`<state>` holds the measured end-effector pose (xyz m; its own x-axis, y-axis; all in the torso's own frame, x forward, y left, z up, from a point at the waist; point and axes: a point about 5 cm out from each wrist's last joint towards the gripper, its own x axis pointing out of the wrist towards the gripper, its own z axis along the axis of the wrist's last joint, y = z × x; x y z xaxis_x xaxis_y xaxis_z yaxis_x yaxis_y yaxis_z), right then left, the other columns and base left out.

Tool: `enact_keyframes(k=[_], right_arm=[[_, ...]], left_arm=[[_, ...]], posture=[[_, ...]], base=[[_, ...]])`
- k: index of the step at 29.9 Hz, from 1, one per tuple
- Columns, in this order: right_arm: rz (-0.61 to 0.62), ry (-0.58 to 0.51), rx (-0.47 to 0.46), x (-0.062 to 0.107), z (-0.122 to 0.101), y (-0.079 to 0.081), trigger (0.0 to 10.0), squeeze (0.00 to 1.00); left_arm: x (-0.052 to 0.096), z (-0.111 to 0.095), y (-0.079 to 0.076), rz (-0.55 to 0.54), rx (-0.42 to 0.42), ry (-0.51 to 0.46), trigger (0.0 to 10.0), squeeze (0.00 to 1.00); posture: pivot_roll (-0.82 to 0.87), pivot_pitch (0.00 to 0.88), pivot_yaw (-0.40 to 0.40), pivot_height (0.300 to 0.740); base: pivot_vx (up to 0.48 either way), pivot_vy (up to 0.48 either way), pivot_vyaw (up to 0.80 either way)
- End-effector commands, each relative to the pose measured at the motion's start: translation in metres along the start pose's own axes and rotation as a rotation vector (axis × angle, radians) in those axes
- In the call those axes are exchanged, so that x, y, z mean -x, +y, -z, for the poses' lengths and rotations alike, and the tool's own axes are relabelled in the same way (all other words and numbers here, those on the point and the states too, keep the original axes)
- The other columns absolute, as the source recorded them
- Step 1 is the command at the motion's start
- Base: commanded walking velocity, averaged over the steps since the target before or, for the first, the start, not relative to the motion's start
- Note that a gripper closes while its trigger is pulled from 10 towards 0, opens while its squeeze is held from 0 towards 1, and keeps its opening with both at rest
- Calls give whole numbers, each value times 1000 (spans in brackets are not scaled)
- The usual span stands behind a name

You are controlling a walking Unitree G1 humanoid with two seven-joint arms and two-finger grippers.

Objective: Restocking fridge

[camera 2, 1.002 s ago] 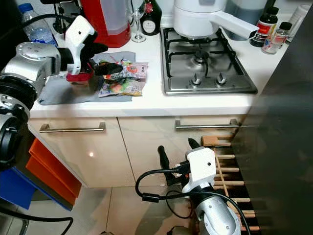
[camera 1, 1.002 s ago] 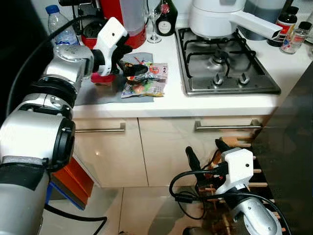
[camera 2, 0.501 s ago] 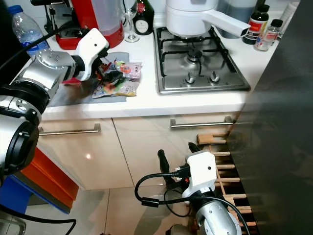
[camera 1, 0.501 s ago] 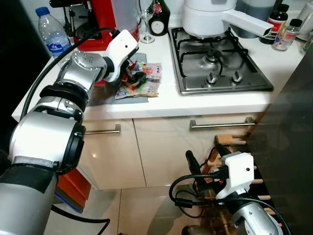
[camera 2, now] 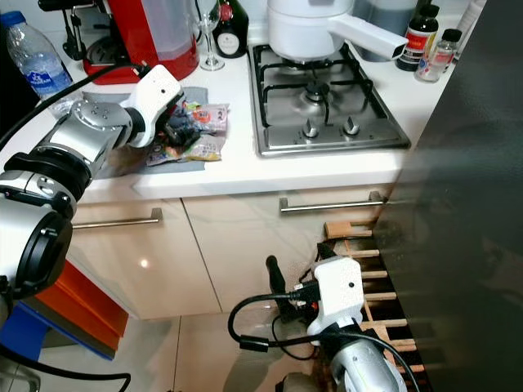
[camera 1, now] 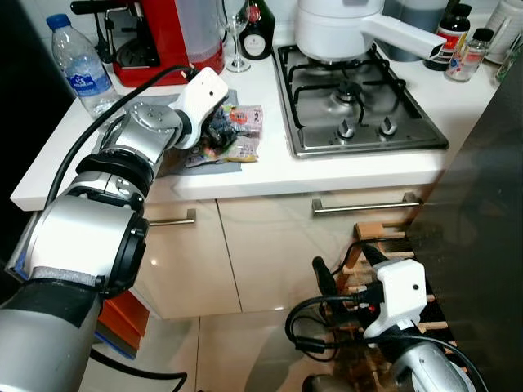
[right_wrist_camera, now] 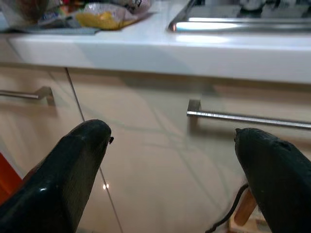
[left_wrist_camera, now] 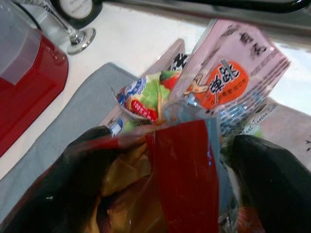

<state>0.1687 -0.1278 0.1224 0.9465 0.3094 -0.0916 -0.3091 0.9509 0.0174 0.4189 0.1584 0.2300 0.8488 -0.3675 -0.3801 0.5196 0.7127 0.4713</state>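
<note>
While the snack packets [camera 1: 235, 135] lie on the grey cloth [camera 1: 173, 155] at the left of the surface [camera 1: 270, 175], left gripper [left_wrist_camera: 160, 194] has its jaws spread wide around a red-and-yellow packet in that pile. Right gripper [right_wrist_camera: 170, 160] hangs low by the cabinet drawers [camera 2: 327, 245], jaws spread, holding nothing. Restock looks barely begun: nothing lifted off yet. Pink packet print is East Asian script, unreadable; water bottle [camera 1: 75, 65] label too small.

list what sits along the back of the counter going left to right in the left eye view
water bottle → red coffee machine → wine glass → dark round bottle → white pot on the hob → two small bottles
</note>
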Motion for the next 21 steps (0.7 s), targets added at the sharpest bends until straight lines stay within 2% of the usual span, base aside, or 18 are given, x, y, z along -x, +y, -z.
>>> enact_keyframes(k=[1,10,16,19,21], right_arm=[[-6,1,-6,2,-2,1,10000,0],[-18,8,-4,-1,-1,0,10000,0],[-19,14,-11,-4,3,0,10000,0],[4,15,-30,-6,6,-3,10000,0],[4,14,-28,-7,6,-4,10000,0]], left_arm=[[-1,13,-4,9,16,48,0,0],[-7,13,-15,39,5,55,0,0],[-9,7,-20,70,50,21,0,0],[-8,-8,-15,47,91,-66,0,0],[-7,-13,-12,38,100,-86,0,0]], posture=[[-393,63,89,740],[-387,62,82,740],[-384,59,84,740],[-381,47,91,740],[-381,47,91,740]], base=[[0,0,0],[0,0,0],[0,0,0],[0,0,0],[0,0,0]])
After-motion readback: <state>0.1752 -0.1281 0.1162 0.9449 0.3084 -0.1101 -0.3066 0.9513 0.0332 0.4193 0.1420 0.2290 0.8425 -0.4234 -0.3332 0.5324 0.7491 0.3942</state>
